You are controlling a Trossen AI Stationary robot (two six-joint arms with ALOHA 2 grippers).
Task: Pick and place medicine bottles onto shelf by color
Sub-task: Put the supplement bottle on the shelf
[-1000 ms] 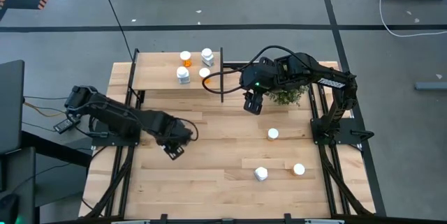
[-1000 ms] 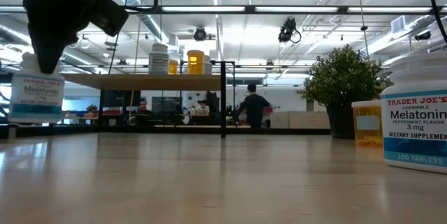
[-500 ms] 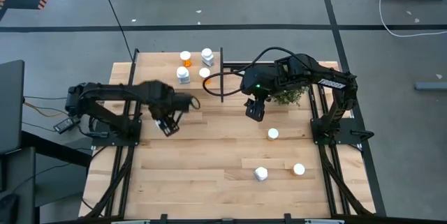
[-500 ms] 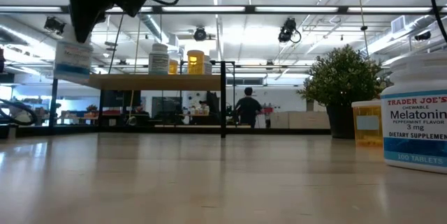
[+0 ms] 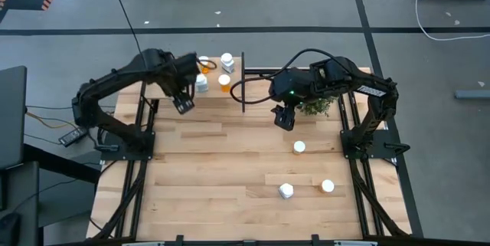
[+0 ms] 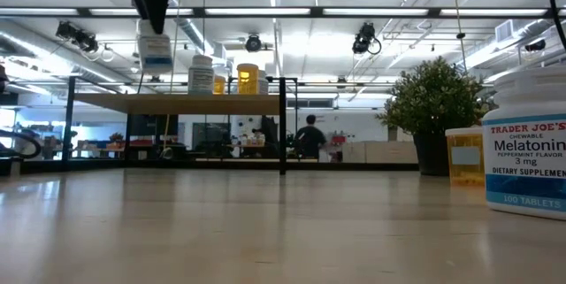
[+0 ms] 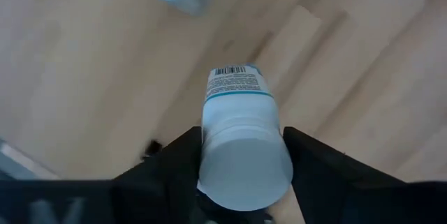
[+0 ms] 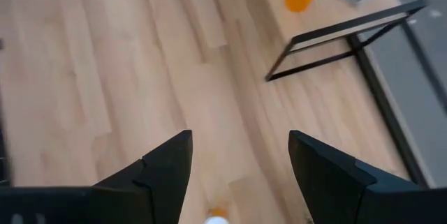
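My left gripper (image 5: 182,102) is shut on a white medicine bottle (image 6: 156,49) over the near edge of the light-wood shelf (image 5: 170,85). In the low view the bottle hangs just above shelf height. Two orange bottles (image 5: 204,63) (image 5: 224,81) and two white bottles (image 5: 227,62) (image 5: 200,83) stand on the shelf, left of its black divider (image 5: 243,81). Three more bottles stand on the table: (image 5: 298,147), (image 5: 285,191), (image 5: 328,186). My right gripper (image 5: 285,118) is open and empty above the table, beside the plant. My left gripper pinches the white bottle at its white cap end (image 7: 244,172) between its two fingers (image 7: 174,165). The fingers come from above, pointing down. The bottle hangs upright below them (image 6: 156,49), lifted clear of table and shelf.
A potted plant (image 5: 314,106) stands at the far right of the table, next to my right arm. In the low view a large white Melatonin bottle (image 6: 528,151) and an orange bottle (image 6: 464,156) stand close at the right. People move in the room behind.
My left gripper has risen from the table's middle left and gone toward the far edge, carrying the white bottle upright from table height to above the shelf's near edge. My right gripper has drifted slightly toward the table's right and near edges.
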